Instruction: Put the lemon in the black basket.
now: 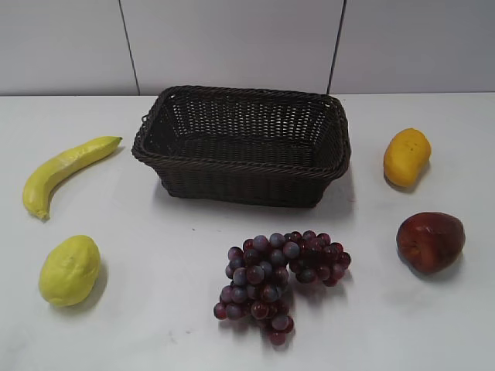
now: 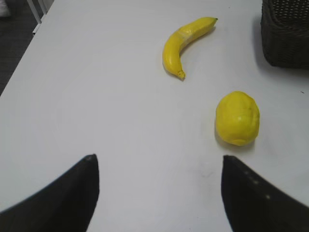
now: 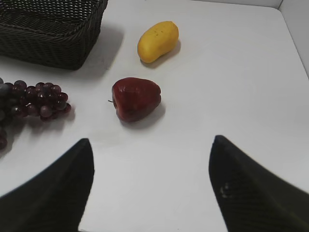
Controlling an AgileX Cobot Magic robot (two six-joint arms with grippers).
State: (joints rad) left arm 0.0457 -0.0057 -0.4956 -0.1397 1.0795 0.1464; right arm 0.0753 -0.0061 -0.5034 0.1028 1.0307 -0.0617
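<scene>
Here, one lemon (image 1: 69, 270) sits near the table's (image 1: 155, 325) front-left corner, one banana (image 1: 66, 171) behind it toward the left edge. One black basket (image 1: 241, 144) stands mid-back, one grape bunch (image 1: 277, 277) before it; one orange-yellow fruit (image 1: 407, 157) and one dark red fruit (image 1: 430, 241) lie right. Left tool (image 2: 159, 188) and right tool (image 3: 149, 183) hang spread over bare table.

Lemon (image 1: 69, 270): pale yellow-green oval, dull bumpy skin, lying on its side on the white table.
Lemon position (image 2: 237, 118): ahead of the left jaws, toward the right-hand jaw, apart from both.
Black basket (image 1: 241, 144): large rectangular dark woven wicker, flared sides, braided rim, upright, open side up.
Basket position (image 2: 285, 34): far ahead and right of the left jaws; ahead-left of the right jaws.
</scene>
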